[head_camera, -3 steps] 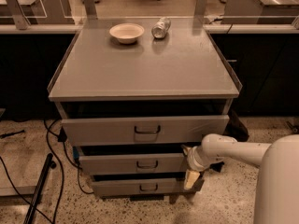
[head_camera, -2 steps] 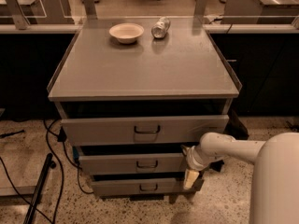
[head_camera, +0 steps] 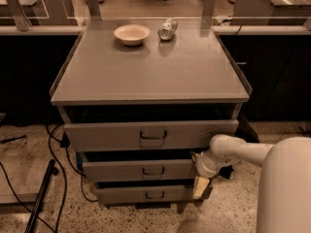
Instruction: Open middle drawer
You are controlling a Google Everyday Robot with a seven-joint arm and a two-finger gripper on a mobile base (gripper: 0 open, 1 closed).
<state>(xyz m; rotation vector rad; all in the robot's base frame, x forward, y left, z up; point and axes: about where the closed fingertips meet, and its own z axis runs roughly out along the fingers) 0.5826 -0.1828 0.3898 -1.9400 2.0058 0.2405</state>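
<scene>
Drawers in three tiers make up the front of the grey metal cabinet [head_camera: 150,67]. The top drawer [head_camera: 107,136] is the tallest and widest. The middle drawer [head_camera: 116,170] sits directly under it, a shallow front with a small dark loop handle [head_camera: 153,171] at its centre. The bottom drawer [head_camera: 121,194] is the narrowest. A dark gap runs along the upper edge of each front.

The gripper [head_camera: 200,186] is at the cabinet's front right corner, against the right end of the middle drawer, with its pale tip pointing down past that drawer's lower edge toward the bottom drawer. It is well to the right of the handle. The gripper is fully open and has hold of nothing. The white arm [head_camera: 238,150] reaches it from the right of the cabinet, where the robot's body [head_camera: 286,188] fills the lower corner of the view.

On the cabinet's top, near its back edge, a shallow bowl [head_camera: 131,33] stands just left of a can [head_camera: 167,29] lying on its side. Low raised lips line the top's left and right edges.

Speckled floor [head_camera: 228,212] lies open in front of the cabinet. Left of the cabinet, cables [head_camera: 51,144] trail across the floor beside a dark pole [head_camera: 41,198].
</scene>
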